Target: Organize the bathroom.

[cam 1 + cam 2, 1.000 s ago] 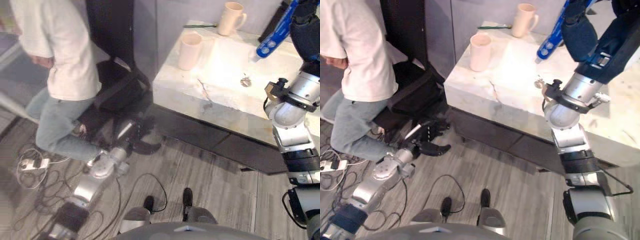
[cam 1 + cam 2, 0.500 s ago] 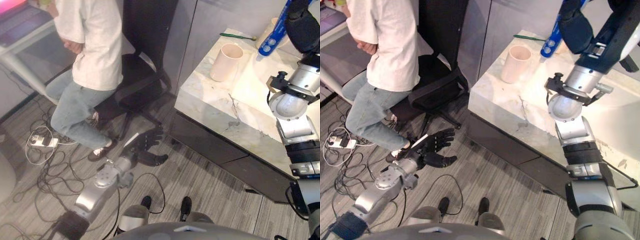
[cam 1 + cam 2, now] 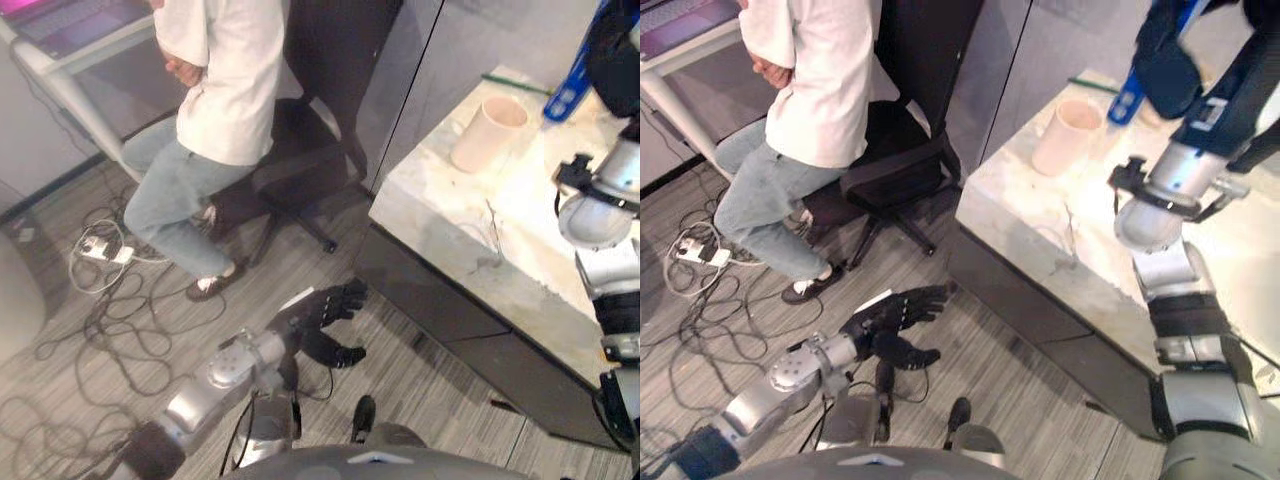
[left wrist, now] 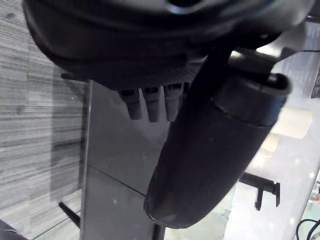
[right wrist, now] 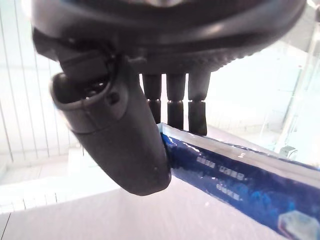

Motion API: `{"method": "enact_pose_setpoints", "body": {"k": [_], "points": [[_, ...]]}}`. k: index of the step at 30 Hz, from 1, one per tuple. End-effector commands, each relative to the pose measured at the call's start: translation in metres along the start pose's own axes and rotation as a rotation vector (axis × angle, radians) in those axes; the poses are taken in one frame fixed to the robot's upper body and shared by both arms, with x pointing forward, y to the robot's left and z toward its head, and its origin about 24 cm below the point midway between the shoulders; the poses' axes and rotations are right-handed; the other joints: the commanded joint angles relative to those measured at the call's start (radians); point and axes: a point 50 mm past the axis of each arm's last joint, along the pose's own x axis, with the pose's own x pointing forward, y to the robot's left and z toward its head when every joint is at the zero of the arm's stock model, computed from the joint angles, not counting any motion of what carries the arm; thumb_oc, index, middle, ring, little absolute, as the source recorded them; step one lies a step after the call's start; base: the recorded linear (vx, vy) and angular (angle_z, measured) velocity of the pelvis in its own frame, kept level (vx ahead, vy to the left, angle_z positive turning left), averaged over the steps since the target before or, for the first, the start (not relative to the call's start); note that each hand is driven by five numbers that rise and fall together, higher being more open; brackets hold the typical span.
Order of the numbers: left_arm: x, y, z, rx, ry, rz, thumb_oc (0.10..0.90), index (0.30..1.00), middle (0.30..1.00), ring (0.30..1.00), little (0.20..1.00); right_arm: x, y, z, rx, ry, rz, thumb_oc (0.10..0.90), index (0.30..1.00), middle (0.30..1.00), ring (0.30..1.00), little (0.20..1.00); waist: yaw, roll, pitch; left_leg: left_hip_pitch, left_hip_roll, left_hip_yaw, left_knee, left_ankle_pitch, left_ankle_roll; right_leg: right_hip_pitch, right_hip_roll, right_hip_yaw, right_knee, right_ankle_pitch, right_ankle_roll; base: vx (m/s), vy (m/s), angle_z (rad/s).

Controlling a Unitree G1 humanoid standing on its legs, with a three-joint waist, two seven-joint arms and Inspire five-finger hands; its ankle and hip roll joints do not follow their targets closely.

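Toothpaste tube (image 5: 235,180), blue, is pinched between the right hand's (image 5: 150,100) thumb and fingers, raised above the marble table (image 3: 1040,220) near a pink cup (image 3: 1064,136). Left hand (image 3: 890,322) hangs open beside the table, holding nothing.

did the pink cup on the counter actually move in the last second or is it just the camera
No. The pink cup stands by the same corner of the marble counter; both shifted together, so the camera moved.
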Motion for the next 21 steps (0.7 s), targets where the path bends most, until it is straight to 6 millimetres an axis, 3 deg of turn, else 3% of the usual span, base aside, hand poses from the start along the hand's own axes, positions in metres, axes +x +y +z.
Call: {"method": "enact_pose_setpoints", "body": {"k": [1, 2, 4, 7, 9, 10, 12, 16, 21], "points": [[0.005, -0.014, 0.043, 0.029, -0.236, -0.071, 0.800, 0.900, 0.900, 0.900, 0.900, 0.050, -0.027, 0.017, 0.034, -0.173, -0.106, 0.400, 0.300, 0.300, 0.300, 0.300, 0.007, 0.025, -0.137, 0.071, -0.009, -0.041, 0.004, -0.116, -0.042, -0.098, 0.025, -0.082, 0.288, -0.155, 0.085, 0.10, 0.125, 0.01], [0.004, -0.013, 0.044, 0.035, -0.229, -0.061, 0.800, 0.900, 0.900, 0.900, 0.900, 0.049, -0.032, 0.017, 0.041, -0.170, -0.108, 0.400, 0.300, 0.300, 0.300, 0.300, -0.009, 0.042, -0.134, 0.099, -0.001, -0.044, -0.021, -0.119, -0.032, -0.148, 0.003, -0.082, 0.401, -0.149, 0.101, 0.12, 0.107, -0.01], [0.005, -0.013, 0.044, 0.033, -0.222, -0.060, 0.800, 0.900, 0.900, 0.900, 0.900, 0.048, -0.037, 0.015, 0.039, -0.169, -0.107, 0.400, 0.300, 0.300, 0.300, 0.300, -0.015, 0.043, -0.134, 0.113, -0.006, -0.046, -0.039, -0.122, -0.027, -0.175, -0.019, -0.081, 0.432, -0.144, 0.113, 0.12, 0.022, 0.01], [0.005, -0.013, 0.042, 0.028, -0.215, -0.062, 0.800, 0.900, 0.900, 0.900, 0.900, 0.049, -0.038, 0.013, 0.023, -0.168, -0.102, 0.400, 0.300, 0.300, 0.300, 0.300, -0.015, 0.035, -0.137, 0.116, -0.008, -0.049, -0.044, -0.127, -0.033, -0.161, -0.028, -0.086, 0.317, -0.133, 0.117, 0.11, -0.076, -0.04], [0.003, -0.013, 0.039, 0.021, -0.209, -0.059, 0.800, 0.900, 0.900, 0.900, 0.900, 0.052, -0.035, 0.015, 0.022, -0.164, -0.103, 0.400, 0.300, 0.300, 0.300, 0.300, -0.020, 0.022, -0.137, 0.122, -0.018, -0.050, -0.045, -0.143, -0.034, -0.160, -0.039, -0.064, 0.183, -0.063, 0.136, 0.15, -0.140, -0.12], [0.002, -0.015, 0.034, 0.016, -0.205, -0.053, 0.800, 0.900, 0.900, 0.900, 0.900, 0.051, -0.030, 0.016, 0.014, -0.168, -0.097, 0.400, 0.300, 0.300, 0.300, 0.300, -0.027, 0.009, -0.137, 0.135, -0.030, -0.054, -0.046, -0.165, -0.033, -0.178, -0.049, -0.034, 0.083, 0.025, 0.162, 0.16, -0.137, -0.06], [-0.001, -0.016, 0.029, 0.023, -0.205, -0.050, 0.800, 0.900, 0.900, 0.900, 0.900, 0.049, -0.023, 0.018, 0.011, -0.173, -0.086, 0.400, 0.300, 0.300, 0.300, 0.300, -0.031, 0.006, -0.129, 0.153, -0.029, -0.053, -0.048, -0.185, -0.028, -0.201, -0.054, -0.015, 0.058, 0.079, 0.173, 0.13, -0.127, 0.03], [-0.005, -0.019, 0.023, 0.033, -0.195, -0.053, 0.800, 0.900, 0.900, 0.900, 0.900, 0.049, -0.020, 0.015, 0.002, -0.154, -0.066, 0.400, 0.300, 0.300, 0.300, 0.300, -0.022, 0.002, -0.132, 0.165, -0.011, -0.036, -0.051, -0.195, -0.029, -0.202, -0.052, -0.042, 0.040, 0.096, 0.175, 0.10, -0.144, 0.15], [-0.010, -0.021, 0.018, 0.018, -0.191, -0.038, 0.800, 0.900, 0.900, 0.900, 0.900, 0.044, -0.021, 0.011, 0.015, -0.116, -0.045, 0.400, 0.300, 0.300, 0.300, 0.300, -0.013, 0.000, -0.140, 0.168, 0.004, -0.021, -0.051, -0.195, -0.032, -0.179, -0.037, -0.066, 0.036, 0.070, 0.168, 0.08, -0.087, 0.08]]}}
